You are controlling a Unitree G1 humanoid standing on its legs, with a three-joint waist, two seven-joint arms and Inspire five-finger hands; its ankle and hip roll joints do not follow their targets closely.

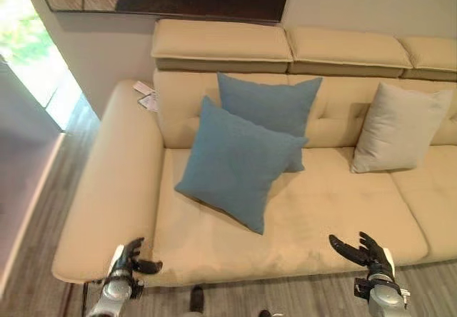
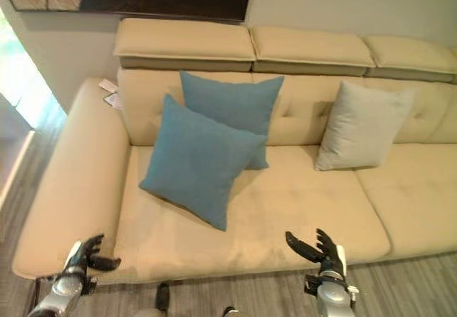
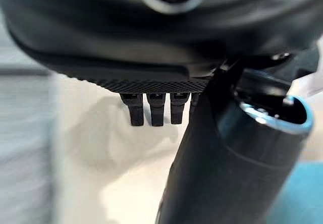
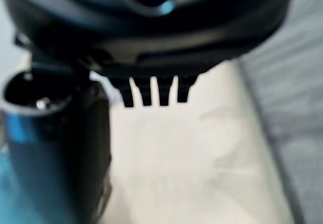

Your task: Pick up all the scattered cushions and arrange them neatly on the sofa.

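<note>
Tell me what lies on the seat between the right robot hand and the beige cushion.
Nothing: in the left eye view, bare seat of the sofa separates the right robot hand, open at the front edge, from the beige cushion leaning on the backrest.

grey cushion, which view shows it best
The right eye view: the grey cushion stands whole against the sofa backrest, well inside the picture. The left eye view shows it too, but pushed close to the right edge. The wrist views show sofa fabric past each hand, not this cushion.
</note>
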